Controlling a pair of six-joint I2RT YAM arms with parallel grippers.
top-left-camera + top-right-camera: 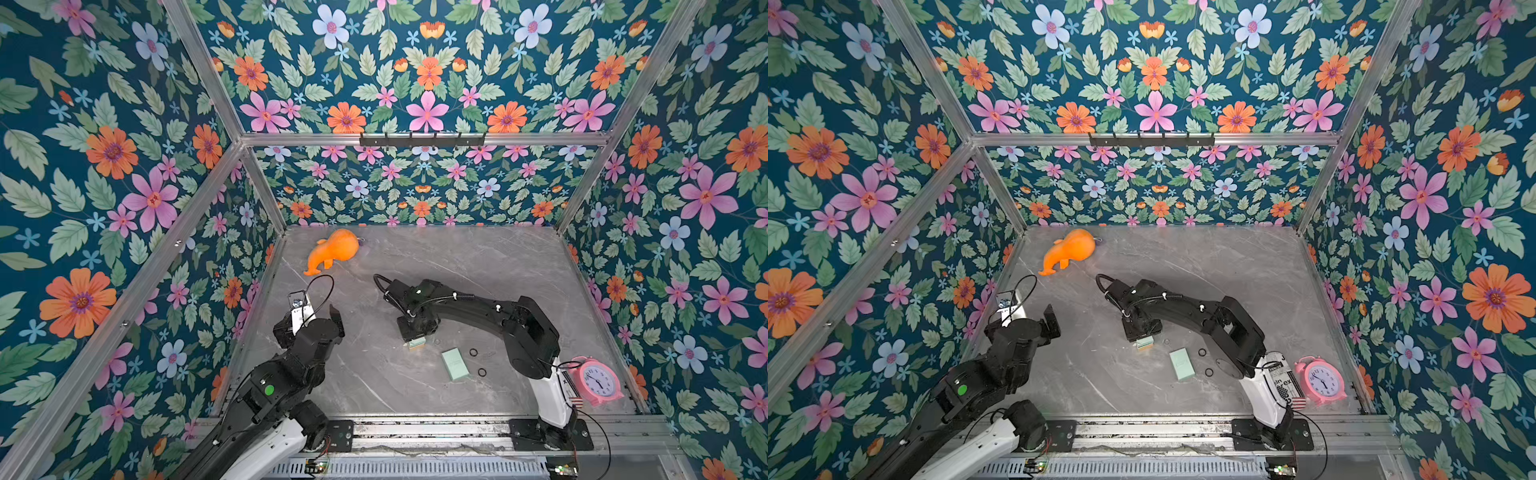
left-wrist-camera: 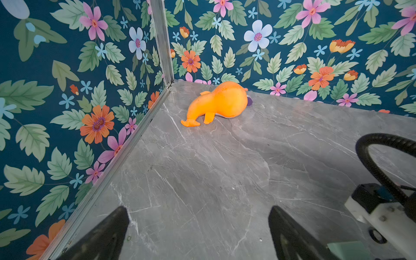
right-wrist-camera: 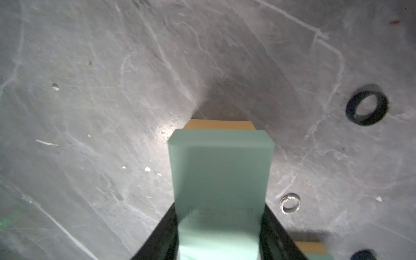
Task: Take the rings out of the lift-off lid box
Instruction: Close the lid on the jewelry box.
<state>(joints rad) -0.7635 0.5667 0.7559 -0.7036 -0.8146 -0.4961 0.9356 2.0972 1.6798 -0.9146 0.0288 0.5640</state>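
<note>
Right gripper (image 3: 219,206) clamps box (image 3: 219,168); imprint (image 3: 218,212) apparently illegible.

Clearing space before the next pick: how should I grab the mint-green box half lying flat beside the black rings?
I'd come straight down on the box half and pinch its two long walls across the narrow width, wrist turned to match its diagonal lie. It lies flat, so only the walls give purchase; mind the black rings beside one long wall.

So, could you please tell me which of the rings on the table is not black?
The silver beaded ring; the black rings are plain, wider dark bands.
</note>
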